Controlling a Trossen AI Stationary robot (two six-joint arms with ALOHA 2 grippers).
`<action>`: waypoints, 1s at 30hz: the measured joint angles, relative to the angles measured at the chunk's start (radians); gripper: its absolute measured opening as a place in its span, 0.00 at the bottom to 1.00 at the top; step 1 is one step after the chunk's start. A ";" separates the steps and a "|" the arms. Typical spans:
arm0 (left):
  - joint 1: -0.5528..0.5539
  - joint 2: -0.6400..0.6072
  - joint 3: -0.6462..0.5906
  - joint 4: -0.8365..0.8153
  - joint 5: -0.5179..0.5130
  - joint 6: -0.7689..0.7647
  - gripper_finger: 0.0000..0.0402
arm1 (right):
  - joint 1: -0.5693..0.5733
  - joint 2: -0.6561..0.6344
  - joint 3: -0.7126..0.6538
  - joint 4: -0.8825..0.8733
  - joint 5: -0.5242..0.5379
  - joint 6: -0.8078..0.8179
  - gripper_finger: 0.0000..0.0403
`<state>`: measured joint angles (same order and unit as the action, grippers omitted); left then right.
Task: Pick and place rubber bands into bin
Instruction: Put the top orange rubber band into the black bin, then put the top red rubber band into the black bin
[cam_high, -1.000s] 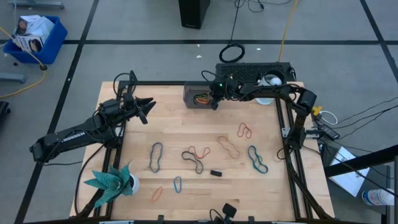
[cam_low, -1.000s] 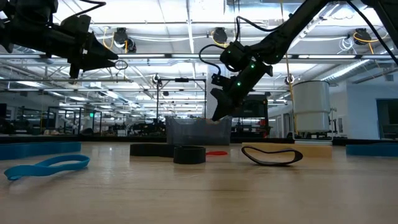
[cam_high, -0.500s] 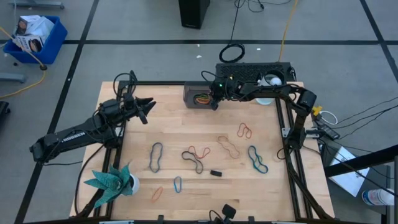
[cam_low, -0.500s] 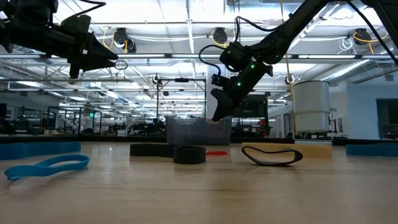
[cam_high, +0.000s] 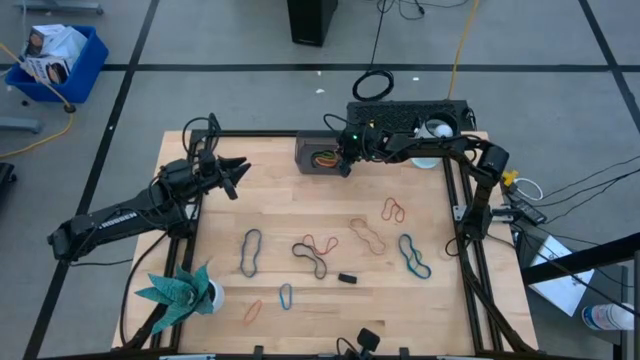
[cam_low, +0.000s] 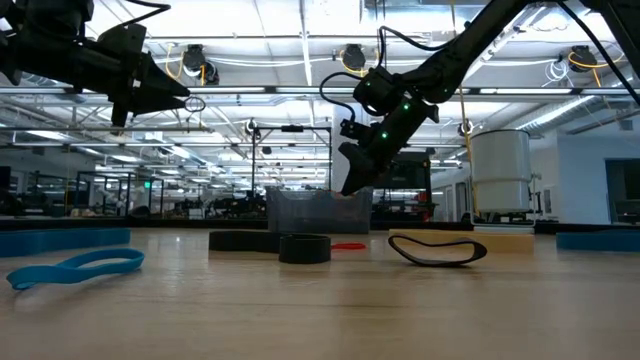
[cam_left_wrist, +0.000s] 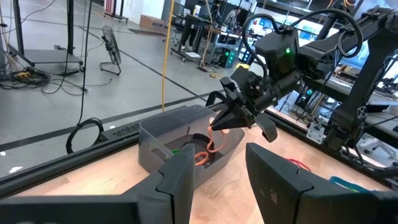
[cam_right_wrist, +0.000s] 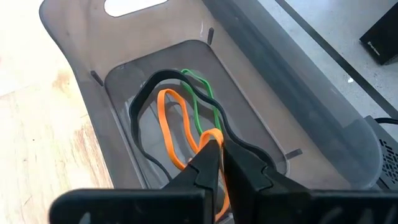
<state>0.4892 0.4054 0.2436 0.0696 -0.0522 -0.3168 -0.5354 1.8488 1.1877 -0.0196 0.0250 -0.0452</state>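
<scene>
High view: a pale wooden bench (cam_high: 300, 215) with a dark frame fills the middle of the frame, on a grey floor crossed by black tape lines. A blue crate (cam_high: 55, 62) sits at upper left, a black coiled cable ring (cam_high: 372, 85) on the floor at upper centre, a green toy plant (cam_high: 180, 288) at the bench's lower left. Loose rubber bands (cam_high: 250, 251) lie scattered over the bench's lower half, a small black block (cam_high: 347, 278) among them. The bin (cam_high: 318, 156) stands at the bench's upper edge, centre. The right end effector (cam_high: 345, 160) hangs over the bin's right end; the left end effector (cam_high: 236, 171) is left of centre, well apart from the bin.

Low view: an open hall with ceiling lights lies behind the bench. A blue band (cam_low: 75, 267) is at lower left, a black band (cam_low: 437, 249) right of centre, the bin (cam_low: 318, 212) centre, behind a black block (cam_low: 304, 248). The right end effector (cam_low: 350, 180) points down just above the bin; the left end effector (cam_low: 175, 98) is at upper left.

Left wrist view: the left arm's own fingers (cam_left_wrist: 177, 180) stand apart with nothing between them. Beyond, the right end effector (cam_left_wrist: 219, 126) pinches an orange band (cam_left_wrist: 208, 148) that dangles into the bin (cam_left_wrist: 186, 140).

Right wrist view: the right fingers (cam_right_wrist: 208, 165) are nearly together, gripping the orange band (cam_right_wrist: 177, 134), with black and green bands (cam_right_wrist: 202, 93) lying on the floor of the bin (cam_right_wrist: 81, 56).
</scene>
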 joint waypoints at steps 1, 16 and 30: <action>0.000 0.000 0.000 0.000 0.000 0.000 0.37 | 0.000 0.000 0.000 0.000 0.000 0.000 0.06; 0.000 0.000 0.000 0.000 0.000 -0.003 0.37 | 0.001 -0.037 -0.001 -0.008 -0.003 0.037 0.28; 0.000 0.000 0.000 0.001 0.000 -0.003 0.37 | 0.049 -0.482 -0.001 -0.326 -0.001 -0.076 0.30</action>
<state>0.4892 0.4057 0.2436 0.0704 -0.0517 -0.3195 -0.4861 1.3670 1.1870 -0.3453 0.0238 -0.1213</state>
